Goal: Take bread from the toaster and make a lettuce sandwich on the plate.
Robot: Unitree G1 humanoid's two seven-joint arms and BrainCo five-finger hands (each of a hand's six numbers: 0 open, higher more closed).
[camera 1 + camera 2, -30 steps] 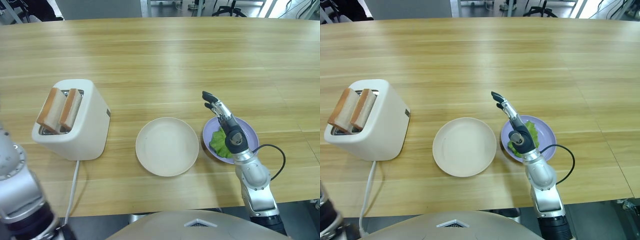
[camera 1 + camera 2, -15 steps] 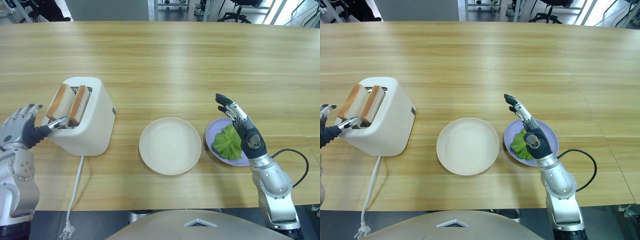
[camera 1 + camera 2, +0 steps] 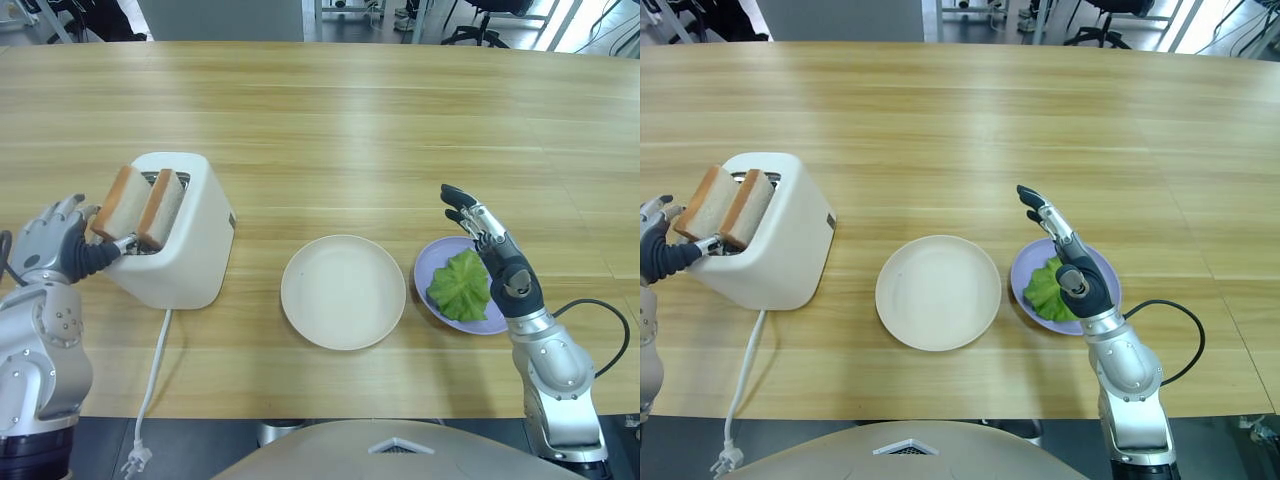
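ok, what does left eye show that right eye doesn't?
Left eye: the whole left robot hand beside the toaster. Right eye: that hand is cropped at the frame edge, and there is wider bare table right of the lettuce. Both: two bread slices in the toaster, the empty plate, and the right robot hand open by the lettuce.

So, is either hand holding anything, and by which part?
The right hand holds nothing. The left hand is at the near end of the left bread slice; its grip cannot be told.
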